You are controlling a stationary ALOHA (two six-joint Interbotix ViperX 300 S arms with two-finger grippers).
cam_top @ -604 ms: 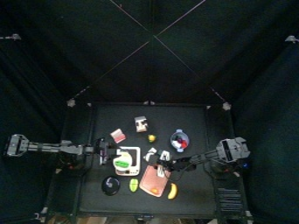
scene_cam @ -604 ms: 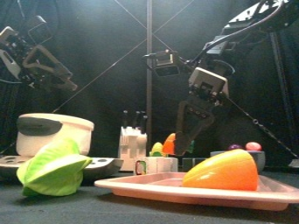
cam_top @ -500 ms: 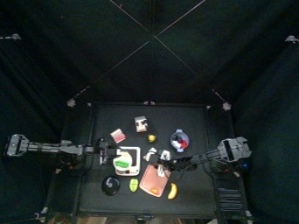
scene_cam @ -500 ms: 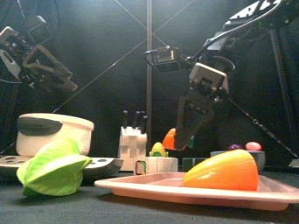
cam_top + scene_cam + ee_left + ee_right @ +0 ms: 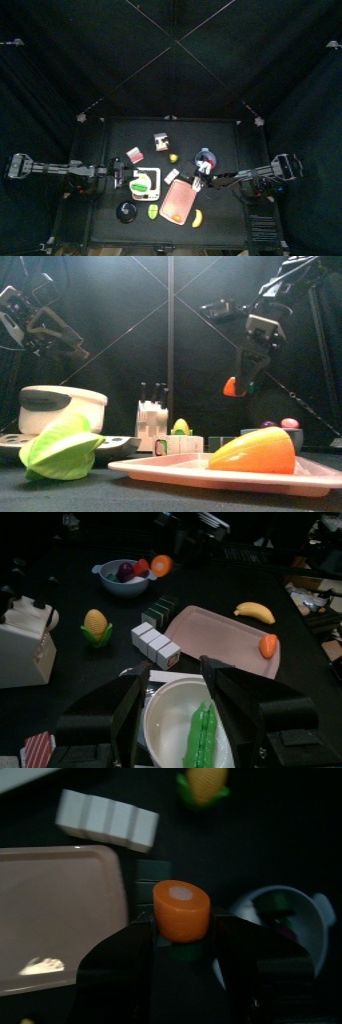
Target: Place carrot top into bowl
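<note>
Gripping the carrot top (image 5: pixel 182 909) across its sides, the right gripper (image 5: pixel 183 933) holds it aloft near the bowl (image 5: pixel 281 911) toward the counter's right edge; light, stiff, smooth, possibly slippery.

Two black jointed arms, each with a boxy black wrist and a dark two-jawed end effector (image 5: pixel 241 384).
</note>
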